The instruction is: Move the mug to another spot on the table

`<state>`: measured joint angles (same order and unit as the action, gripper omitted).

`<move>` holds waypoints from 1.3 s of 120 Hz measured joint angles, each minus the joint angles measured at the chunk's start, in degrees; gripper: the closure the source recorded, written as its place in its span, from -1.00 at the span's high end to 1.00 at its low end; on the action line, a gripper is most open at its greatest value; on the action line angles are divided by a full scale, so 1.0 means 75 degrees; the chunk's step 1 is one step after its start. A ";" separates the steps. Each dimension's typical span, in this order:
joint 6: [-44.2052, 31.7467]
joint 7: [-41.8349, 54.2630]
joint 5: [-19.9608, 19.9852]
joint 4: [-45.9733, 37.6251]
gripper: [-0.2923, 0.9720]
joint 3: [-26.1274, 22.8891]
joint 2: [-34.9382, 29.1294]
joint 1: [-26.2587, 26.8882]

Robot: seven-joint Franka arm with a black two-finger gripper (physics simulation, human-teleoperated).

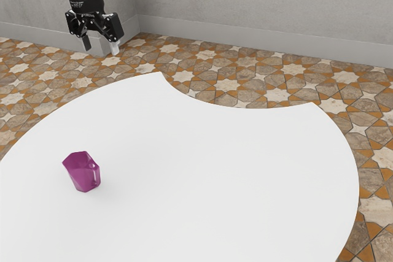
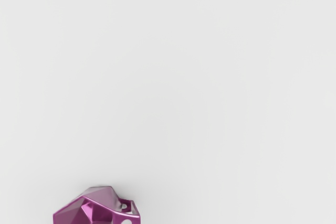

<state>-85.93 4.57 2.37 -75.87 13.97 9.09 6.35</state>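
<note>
Hovering at upper left of exterior frame, pincer (image 1: pixel 100 38) stood wide and empty, high over desk (image 1: pixel 233 170) edge. Faceted purple mug (image 1: pixel 82 172) sat upright at lower left, well apart, almost straight below pincer. Descent likely needed next.

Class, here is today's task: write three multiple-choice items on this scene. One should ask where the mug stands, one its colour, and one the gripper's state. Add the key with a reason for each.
1. In the exterior view, where does the mug stand on the table?
A) lower left
B) far right edge
C) in the middle

2. What colour is the mug?
A) green
B) purple
C) yellow

3. What state is the gripper in?
A) shut on the mug
B) pressing on the table
C) open, empty, well apart from the mug

Key:
1 A, the mug stands toward that view's lower left.
2 B, its faceted body is purple in both views.
3 C, the jaws stand apart with nothing between them.
</note>
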 joint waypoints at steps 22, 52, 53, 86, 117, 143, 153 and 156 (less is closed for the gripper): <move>-0.0002 0.0013 -0.0004 0.0000 0.54 -0.0070 0.0098 0.0130; -0.0008 0.0035 -0.0030 0.0000 0.54 -0.0082 0.0225 0.0223; -0.0008 0.0036 -0.0031 0.0000 0.54 -0.0082 0.0225 0.0223; -0.0001 0.1262 -0.0624 -0.0569 0.54 -0.0236 0.0501 0.0390; -0.1387 0.2781 -0.1925 -0.3807 0.54 -0.0339 -0.0613 0.0825; -0.3182 0.3999 -0.2816 -0.5544 0.54 0.0434 -0.0992 0.1949; -0.3824 0.4504 -0.2993 -0.6170 0.54 0.0801 -0.0983 0.2239; -0.3996 0.4643 -0.3088 -0.6324 0.54 0.0851 -0.0983 0.2246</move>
<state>-115.90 39.40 -20.79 -123.30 20.36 1.72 23.19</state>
